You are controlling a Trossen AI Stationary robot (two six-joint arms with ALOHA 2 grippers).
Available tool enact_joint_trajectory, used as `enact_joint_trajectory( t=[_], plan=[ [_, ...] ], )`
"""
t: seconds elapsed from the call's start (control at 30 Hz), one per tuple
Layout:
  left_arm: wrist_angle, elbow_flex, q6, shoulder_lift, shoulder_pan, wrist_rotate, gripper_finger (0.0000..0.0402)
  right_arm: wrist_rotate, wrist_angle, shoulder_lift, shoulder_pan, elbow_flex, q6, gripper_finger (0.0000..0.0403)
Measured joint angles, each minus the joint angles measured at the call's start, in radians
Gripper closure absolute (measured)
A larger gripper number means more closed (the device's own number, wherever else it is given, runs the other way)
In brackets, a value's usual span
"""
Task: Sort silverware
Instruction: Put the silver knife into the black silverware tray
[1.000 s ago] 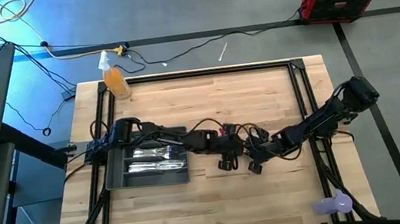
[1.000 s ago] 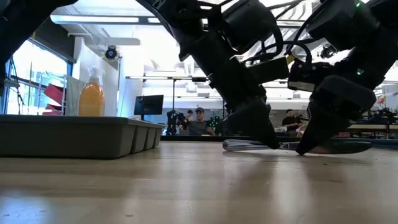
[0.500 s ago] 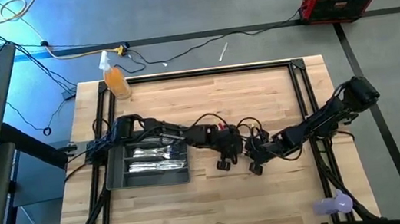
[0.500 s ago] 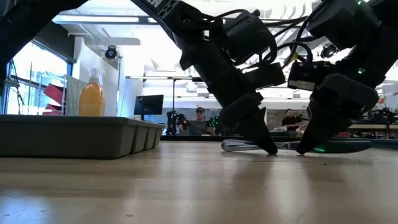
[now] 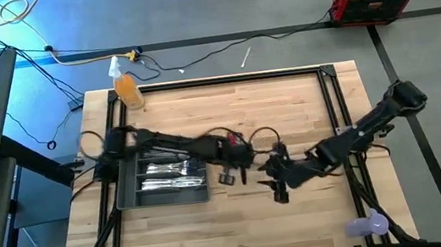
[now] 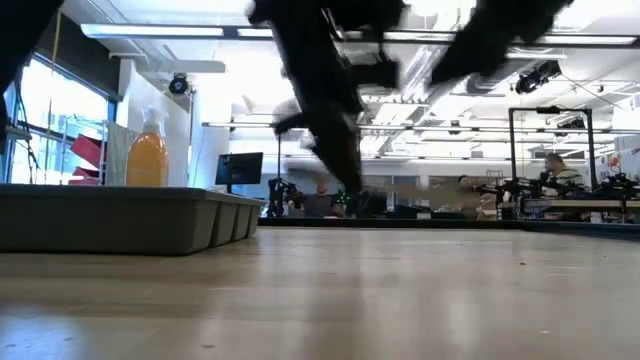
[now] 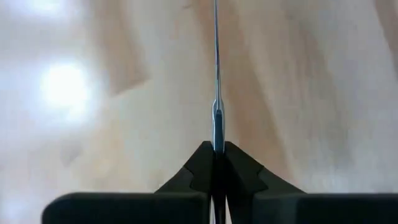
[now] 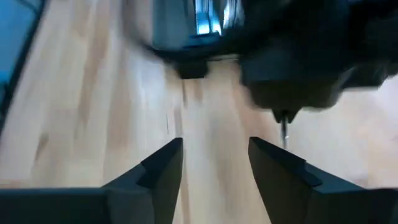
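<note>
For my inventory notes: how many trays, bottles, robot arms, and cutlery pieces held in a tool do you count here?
tray: 1
bottle: 1
robot arms, left arm and right arm: 2
cutlery piece held in the left tool: 1
Total: 5

Left arm stretches from the left edge of the overhead shot toward the middle, and the left gripper (image 5: 231, 174) sits just left of centre with its fingers (image 7: 200, 167) pinched tight together. Right arm comes in from the right edge, angled down toward the centre, so the right gripper (image 5: 277, 186) ends up just right of the other one, its fingers (image 8: 163, 163) spread apart.
</note>
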Motion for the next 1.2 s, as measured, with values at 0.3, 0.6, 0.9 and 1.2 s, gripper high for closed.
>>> enact_joint_trajectory(
  t=[0.3,0.6,0.9,1.2],
  plan=[
    [-0.464,-0.057,-0.193,-0.344,-0.023,0.113,0.0401,0.379,-0.004,0.000,0.212,0.121,-0.055,0.0234],
    [-0.378,-0.540,-0.506,-0.797,-0.146,0.216,0.0401,0.481,0.065,0.110,0.236,0.121,-0.012,0.0236],
    [-0.092,-0.964,-0.688,-1.078,-0.228,0.237,0.0401,0.384,0.150,0.222,0.143,0.119,-0.025,0.0236],
    [0.037,-1.103,-0.732,-1.066,-0.227,0.253,0.0400,0.318,0.177,0.230,0.111,0.119,-0.025,0.0236]
  ],
)
